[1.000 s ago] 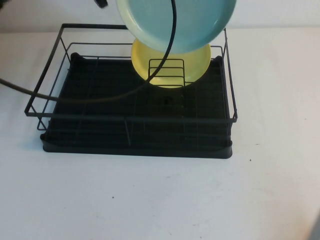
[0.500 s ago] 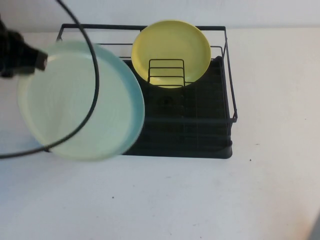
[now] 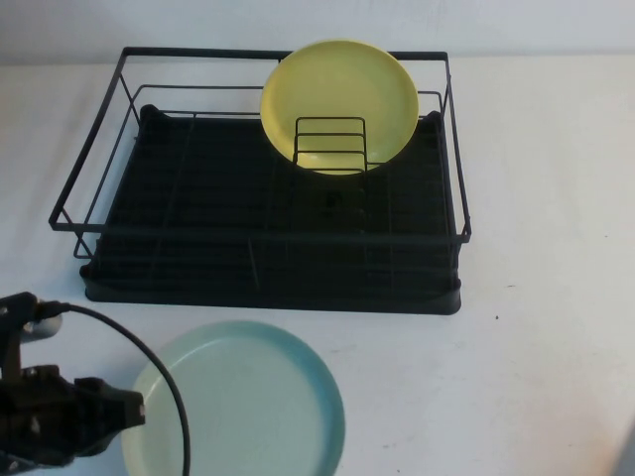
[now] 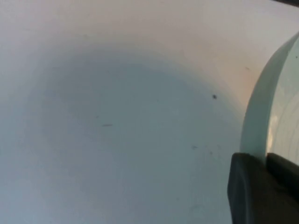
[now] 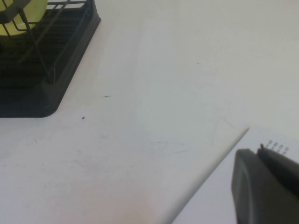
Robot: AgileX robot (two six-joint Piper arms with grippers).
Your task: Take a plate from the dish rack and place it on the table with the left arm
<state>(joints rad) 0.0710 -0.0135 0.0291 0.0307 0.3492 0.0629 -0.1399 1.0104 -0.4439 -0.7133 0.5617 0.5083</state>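
The pale blue plate (image 3: 248, 397) is out of the dish rack (image 3: 268, 290) and lies nearly flat, low over the white table (image 3: 516, 377) in front of the rack's left half. My left gripper (image 3: 134, 410) is shut on the plate's left rim. In the left wrist view the rim (image 4: 261, 112) runs between the black fingers (image 4: 245, 186), with the plate's shadow on the table below. I cannot tell whether the plate touches the table. My right gripper (image 5: 261, 156) is shut and empty, over the table's right front, away from the rack.
A yellow plate (image 3: 337, 94) stands upright in the small wire holder at the back of the rack; it also shows in the right wrist view (image 5: 18, 14). The left arm's black cable (image 3: 164, 372) loops over the blue plate. White table lies right of the rack.
The left gripper has carried the blue plate from high above the rack, leftward and then down to the table in front of the rack. The plate has tipped to nearly flat. The yellow plate is uncovered.
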